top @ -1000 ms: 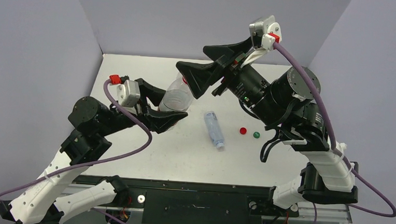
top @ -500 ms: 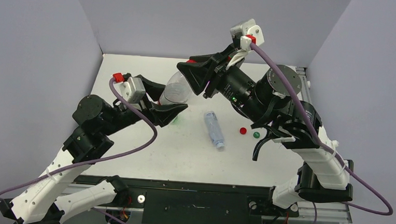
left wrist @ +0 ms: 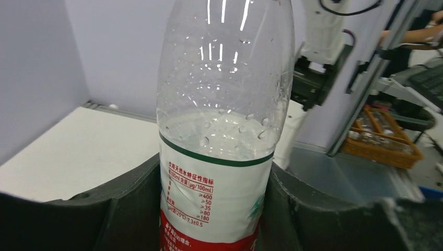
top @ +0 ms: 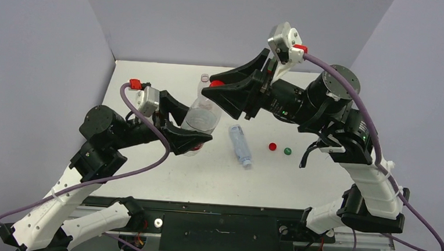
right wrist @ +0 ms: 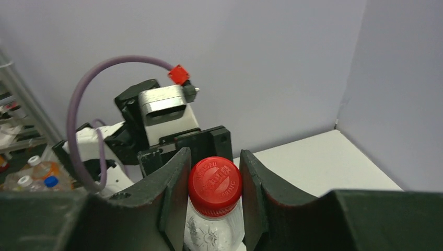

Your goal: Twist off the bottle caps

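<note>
A clear, droplet-beaded plastic bottle (left wrist: 224, 78) is clamped by the left gripper (left wrist: 214, 209); its round, embossed red cap (right wrist: 214, 184) is pinched by the right gripper (right wrist: 215, 194).

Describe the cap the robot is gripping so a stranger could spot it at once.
Find the labelled bottle held by the left pincer. On its neck sits a red cap, clamped in the right pincer. The other red cap lies loose on the table.

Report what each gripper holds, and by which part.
Left gripper: clear red-labelled bottle, clamped around its labelled body. Right gripper: shut on that bottle's red cap.
</note>
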Controlling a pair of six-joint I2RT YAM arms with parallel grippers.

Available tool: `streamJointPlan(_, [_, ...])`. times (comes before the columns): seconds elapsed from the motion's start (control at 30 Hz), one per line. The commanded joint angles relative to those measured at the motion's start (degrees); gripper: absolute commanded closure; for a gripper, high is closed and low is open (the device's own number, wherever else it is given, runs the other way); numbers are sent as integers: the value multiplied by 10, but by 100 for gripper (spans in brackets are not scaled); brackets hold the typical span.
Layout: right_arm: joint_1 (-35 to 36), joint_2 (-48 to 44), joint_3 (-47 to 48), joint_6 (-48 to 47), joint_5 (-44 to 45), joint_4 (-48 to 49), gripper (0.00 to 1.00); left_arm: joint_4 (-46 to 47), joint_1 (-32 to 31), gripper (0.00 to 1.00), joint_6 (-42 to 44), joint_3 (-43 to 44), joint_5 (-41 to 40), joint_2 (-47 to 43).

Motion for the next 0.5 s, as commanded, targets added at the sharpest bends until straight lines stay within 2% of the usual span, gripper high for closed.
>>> streamJointPlan(0.0, [-12,-8,-5,2,-151,9,100,38,-2,89,-72,38,169,7])
streamJointPlan(0.07, [-13,-7,-6,0,-160,3,97,35,-3,90,-66,40,181,10])
streamJointPlan(0.13, [-14,-9,-7,1,-128,2,66,26,-2,90,-45,35,164,8])
streamJointPlan(0.17, [-13,-9,-9,5,-106,4,35,21,-2,90,-35,33,137,4])
streamJointPlan(0.23, [-10,-16,-18,14,27,19,22,12,-2,90,6,22,79,-4])
streamJointPlan(0.37, [30,-32,-43,3,196,53,19,3,-2,87,90,-6,-54,-15])
streamJointPlan(0.47, [72,-21,-37,-6,279,54,18,-5,-2,86,145,-13,-141,-14])
